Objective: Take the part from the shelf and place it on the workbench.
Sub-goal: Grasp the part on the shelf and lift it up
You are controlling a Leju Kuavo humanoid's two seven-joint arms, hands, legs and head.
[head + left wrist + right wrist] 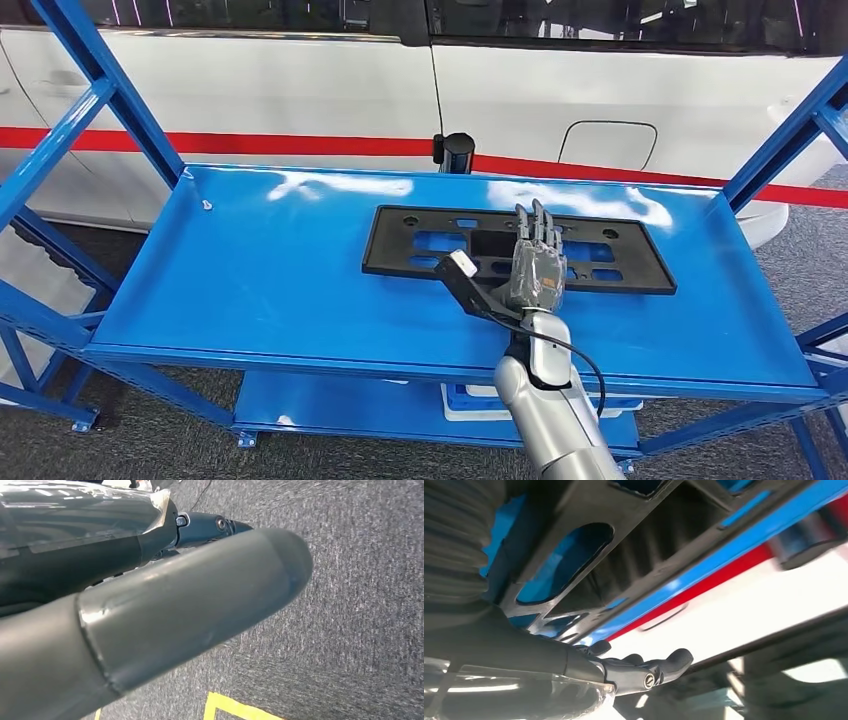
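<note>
Black part [520, 248] lies flat near the shelf's [250, 290] back edge; right hand [537, 268] hovers over it, fingers straight and spread, holding nothing. Left hand's [150, 615] state: can't tell.

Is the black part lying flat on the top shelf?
Yes, in the head view the black part lies flat on the blue top shelf, under the right hand.

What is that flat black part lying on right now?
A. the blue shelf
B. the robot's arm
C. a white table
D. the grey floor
A: the black part lies flat on the blue shelf, with the robot's right hand over it.
</note>
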